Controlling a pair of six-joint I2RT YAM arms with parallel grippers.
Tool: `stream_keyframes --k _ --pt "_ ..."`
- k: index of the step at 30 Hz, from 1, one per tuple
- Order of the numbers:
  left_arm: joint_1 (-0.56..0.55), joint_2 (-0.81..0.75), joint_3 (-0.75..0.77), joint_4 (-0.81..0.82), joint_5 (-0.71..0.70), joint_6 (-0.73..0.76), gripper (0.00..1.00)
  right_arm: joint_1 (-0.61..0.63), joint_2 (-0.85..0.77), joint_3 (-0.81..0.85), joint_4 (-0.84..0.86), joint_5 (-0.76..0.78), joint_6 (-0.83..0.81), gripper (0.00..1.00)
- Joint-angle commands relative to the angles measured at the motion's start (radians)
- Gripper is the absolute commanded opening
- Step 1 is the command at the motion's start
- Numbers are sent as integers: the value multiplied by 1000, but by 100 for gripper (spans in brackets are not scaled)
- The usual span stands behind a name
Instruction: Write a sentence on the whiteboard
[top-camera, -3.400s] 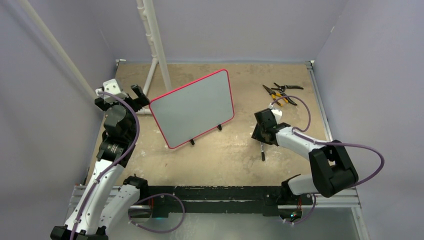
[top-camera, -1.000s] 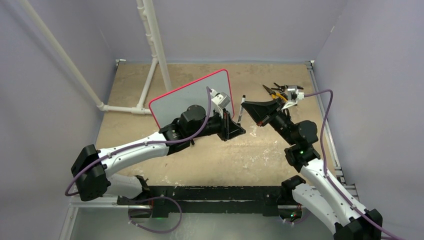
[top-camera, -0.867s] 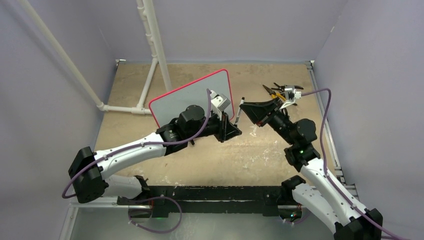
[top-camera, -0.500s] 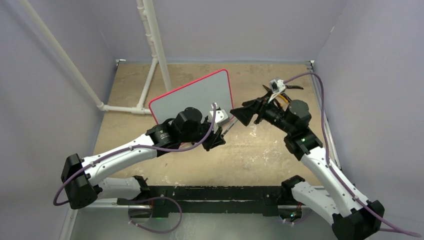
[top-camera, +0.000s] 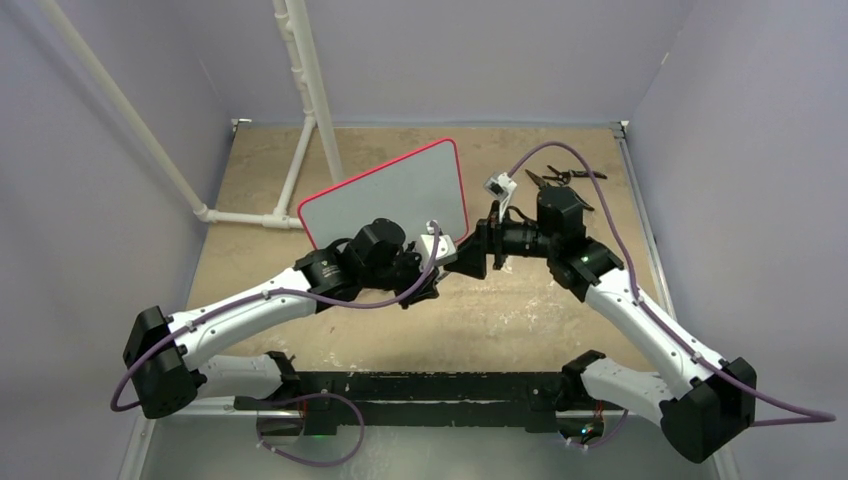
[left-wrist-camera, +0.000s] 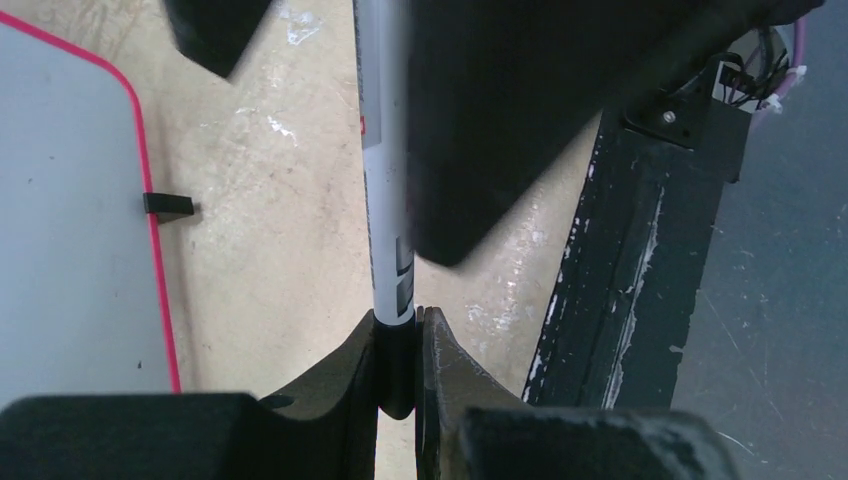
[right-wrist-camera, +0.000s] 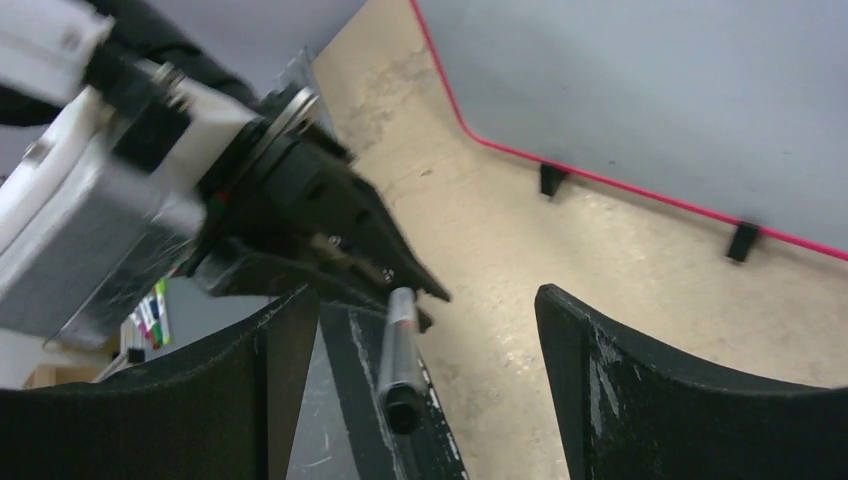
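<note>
Left gripper (left-wrist-camera: 398, 345): jaws pressed together on the dark end of a marker (left-wrist-camera: 385, 150), whose white barrel projects straight out from the fingertips. Right gripper (right-wrist-camera: 428, 310): jaws spread wide, one finger on either side of the marker's free end (right-wrist-camera: 398, 350) without touching it; which end carries the cap cannot be told.

Beyond the two grippers, just behind them on the table (top-camera: 520, 320), the whiteboard (top-camera: 385, 215) stands tilted back on two small black feet (right-wrist-camera: 743, 240). Its grey face shows no writing.

Handling, as a judgement: the board looks light, stiff and smooth, and such small feet probably let it slide or tip under pen pressure. It is best braced at its red rim, on the top edge or a side, never on the writing face.
</note>
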Motion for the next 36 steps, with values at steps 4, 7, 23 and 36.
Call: stream_keyframes --k 4,7,23,36 --pt "51 -13 -18 78 70 -35 0 99 1 -63 149 -14 63 77" --pt "50 -20 -19 69 104 -24 0 100 9 -64 150 9 58 74" --pt "51 -6 -23 42 104 14 0 99 9 -46 134 3 28 36" --pt "51 -14 -33 52 80 16 0 98 -38 -37 169 42 26 0"
